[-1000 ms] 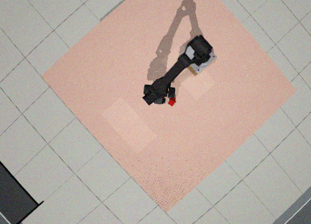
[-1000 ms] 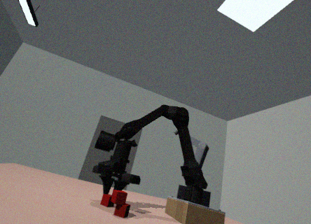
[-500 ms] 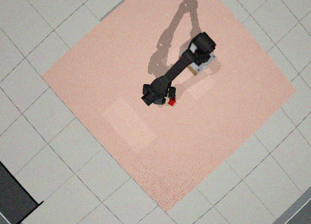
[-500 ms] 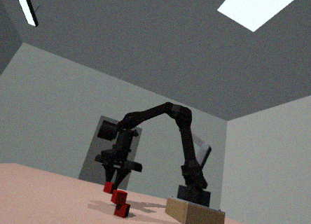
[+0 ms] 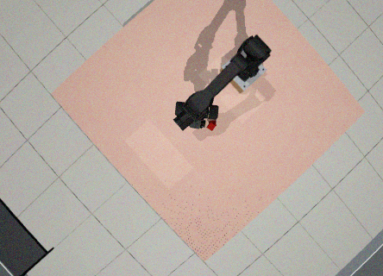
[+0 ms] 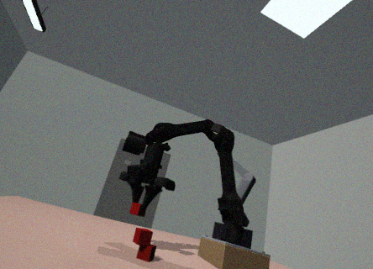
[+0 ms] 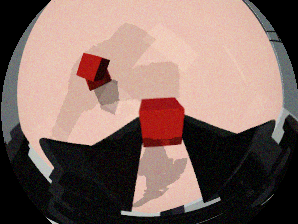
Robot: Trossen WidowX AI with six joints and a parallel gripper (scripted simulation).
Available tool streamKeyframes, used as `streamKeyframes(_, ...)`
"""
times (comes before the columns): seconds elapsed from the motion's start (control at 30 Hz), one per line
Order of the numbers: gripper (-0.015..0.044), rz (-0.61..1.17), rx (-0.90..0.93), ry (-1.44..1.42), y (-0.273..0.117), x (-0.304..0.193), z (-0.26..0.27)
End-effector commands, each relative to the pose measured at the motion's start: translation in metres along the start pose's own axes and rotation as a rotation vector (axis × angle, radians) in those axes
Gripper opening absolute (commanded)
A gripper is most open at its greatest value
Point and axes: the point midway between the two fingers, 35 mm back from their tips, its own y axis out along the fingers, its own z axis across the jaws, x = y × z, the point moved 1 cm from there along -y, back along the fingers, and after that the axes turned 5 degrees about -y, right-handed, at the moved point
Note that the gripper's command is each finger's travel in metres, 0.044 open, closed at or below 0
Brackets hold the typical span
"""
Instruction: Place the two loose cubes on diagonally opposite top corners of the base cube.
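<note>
- One gripper (image 5: 199,122) (image 6: 139,207) (image 7: 160,120) points downward, its fingers closed on a red cube.
- The held cube (image 6: 137,209) (image 7: 161,122) is off the mat, between the two dark fingertips, with one on each side of it in the wrist view.
- Beneath it in the exterior view, and apart from it, is the upper cube (image 5: 211,126) (image 6: 144,236) (image 7: 92,67), also red.
- The upper cube rests on the base cube (image 6: 146,253) (image 7: 98,81), set off toward one corner, so that it overhangs and leaves part of the top bare.
- The base cube stands on the pink mat (image 5: 280,160) (image 6: 42,224) (image 7: 225,50), with a shadow beside it.
- The second corner is not capped: the held cube touches neither of the other two.
- Up from the gripper, the black arm (image 5: 222,80) (image 6: 227,169) bends over and comes down to a tan-sided box (image 5: 243,89) (image 6: 212,252) at its foot.
- Grey tiles (image 5: 65,203) surround the mat in the top view.
- Farther out, the exterior view shows pale walls (image 6: 319,186) and a bright ceiling panel (image 6: 311,9).
</note>
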Motion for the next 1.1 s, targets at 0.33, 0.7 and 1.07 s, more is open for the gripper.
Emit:
streamKeyframes(0.33, 0.0105, -0.005, -0.005, 0.085, -0.017, 0.007, 0.017)
streamKeyframes(0.7, 0.0105, -0.007, -0.002, 0.243, -0.013, 0.022, 0.050)
streamKeyframes(1.07, 0.0105, -0.007, 0.002, 0.401, -0.009, 0.032, 0.083)
